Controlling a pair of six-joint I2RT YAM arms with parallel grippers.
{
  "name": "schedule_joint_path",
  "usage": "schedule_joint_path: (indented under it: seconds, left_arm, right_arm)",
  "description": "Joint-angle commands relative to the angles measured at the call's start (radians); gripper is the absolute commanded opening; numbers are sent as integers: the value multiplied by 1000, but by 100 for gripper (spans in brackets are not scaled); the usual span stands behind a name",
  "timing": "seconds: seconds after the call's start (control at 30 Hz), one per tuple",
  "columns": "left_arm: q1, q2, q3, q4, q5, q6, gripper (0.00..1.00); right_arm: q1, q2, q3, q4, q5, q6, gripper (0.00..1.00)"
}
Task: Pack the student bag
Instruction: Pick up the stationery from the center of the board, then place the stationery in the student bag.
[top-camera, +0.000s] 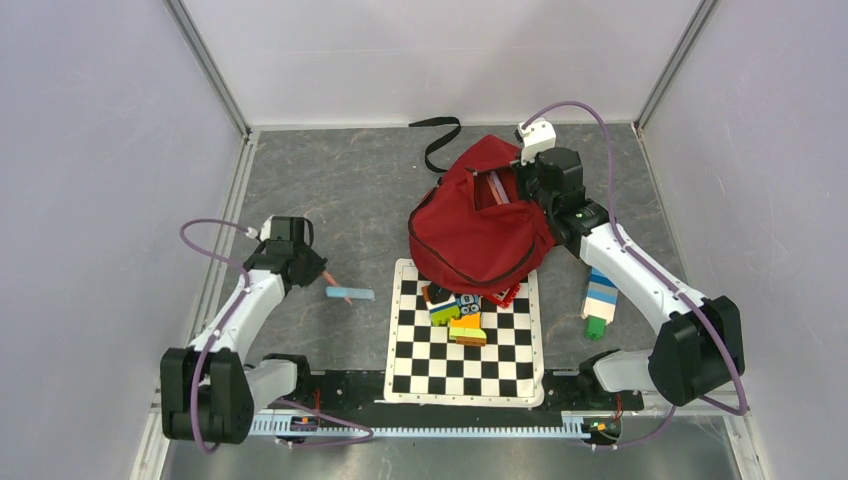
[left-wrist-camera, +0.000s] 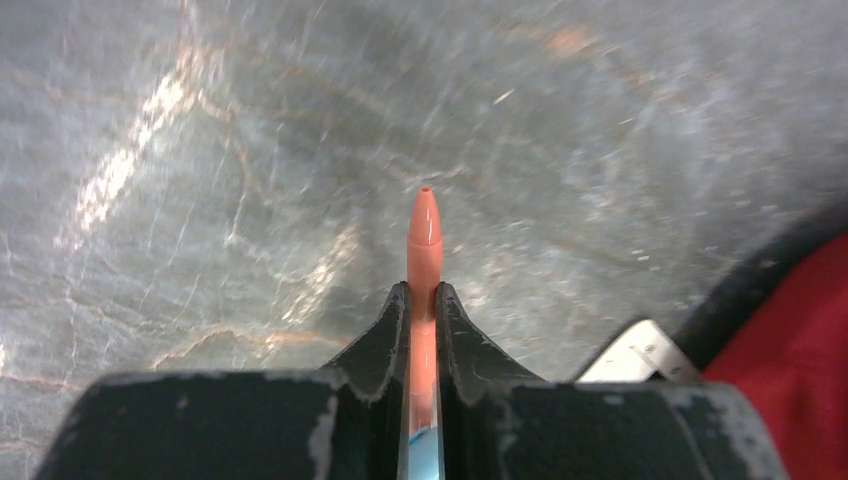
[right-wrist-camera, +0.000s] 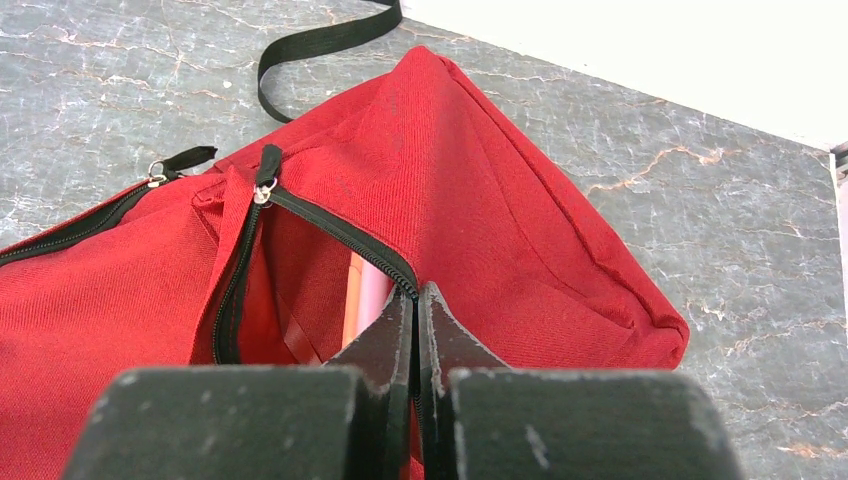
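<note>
Two arms are working at once. The left pincer (left-wrist-camera: 422, 296) is squeezing a slim salmon-pink plastic pen (left-wrist-camera: 424, 228) between its jaws, with the rounded tip sticking straight out ahead of the fingers over the grey marbled tabletop (left-wrist-camera: 200, 150). The large dark red fabric backpack (top-camera: 470, 238) is sitting mid-table toward the back, its near edge overlapping the black-and-white checkered mat (top-camera: 465, 365). It is lying well apart from that pincer, off to its right. The right pincer (right-wrist-camera: 418, 300) is pressing shut on the zipper lip of the backpack's mouth (right-wrist-camera: 300, 290), seemingly holding it agape. Carrying the pen rightward and tipping its long axis into that mouth is looking like the left arm's job.
</note>
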Motion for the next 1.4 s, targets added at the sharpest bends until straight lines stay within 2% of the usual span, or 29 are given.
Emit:
schedule_joint_path:
  seconds: [0.0, 0.17, 0.43, 0.5, 0.6, 0.73, 0.9, 1.1, 1.37]
  left_arm:
    - [4, -87, 87, 110, -88, 95, 2]
    - [1, -131, 143, 156, -129, 213, 2]
    - [-56, -161, 209, 210, -50, 289, 2]
    - [-88, -157, 239, 204, -34, 243, 2]
    - [-149, -126, 302, 182, -26, 84, 2]
    - [-304, -20, 392, 200, -30, -129, 2]
    - [-437, 181, 488, 366, 137, -367, 2]
    - [-520, 449, 695, 430, 399, -463, 2]
    - [-591, 621, 812, 467, 513, -527, 2]
  right_arm:
    - [6, -36, 34, 82, 21, -5, 0]
    - [6, -47, 24, 83, 21, -3, 0]
    - [6, -52, 33, 86, 21, -4, 0]
    - [6, -53, 34, 87, 21, -2, 0]
    - [7, -50, 39, 87, 10, 11, 0]
    - [13, -43, 52, 87, -9, 41, 0]
    - [36, -39, 67, 87, -11, 48, 0]
    - [50, -48, 68, 87, -9, 53, 0]
    - [52, -58, 74, 87, -1, 52, 0]
